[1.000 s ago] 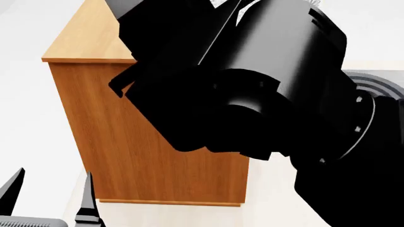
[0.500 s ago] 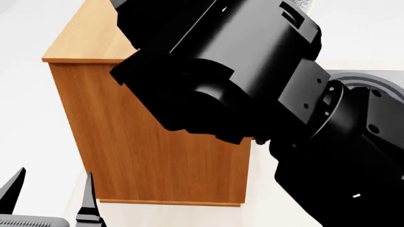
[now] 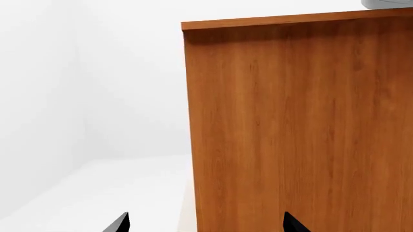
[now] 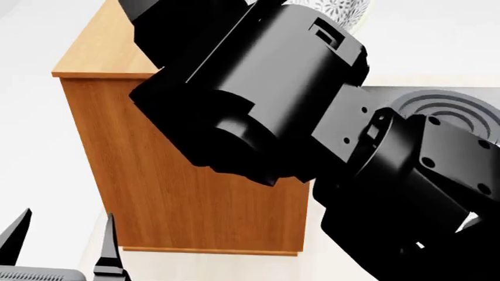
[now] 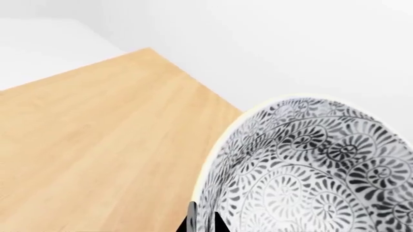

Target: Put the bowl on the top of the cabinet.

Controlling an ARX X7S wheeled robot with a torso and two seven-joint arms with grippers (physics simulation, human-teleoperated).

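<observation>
Here the bowl [image 5: 310, 169] sits tilted in the right gripper [image 5: 205, 223], finger tips clamped on its near rim, one inside and one outside. It hangs over the far edge of the cabinet [image 5: 96, 140] top; contact with the wood cannot be told. Left gripper [image 4: 62, 246] low beside the cabinet side, fingers apart, holding nothing.

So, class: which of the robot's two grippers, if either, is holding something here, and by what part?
The right gripper holds the bowl by its rim, over the cabinet top. The left gripper is open and holds nothing.
</observation>
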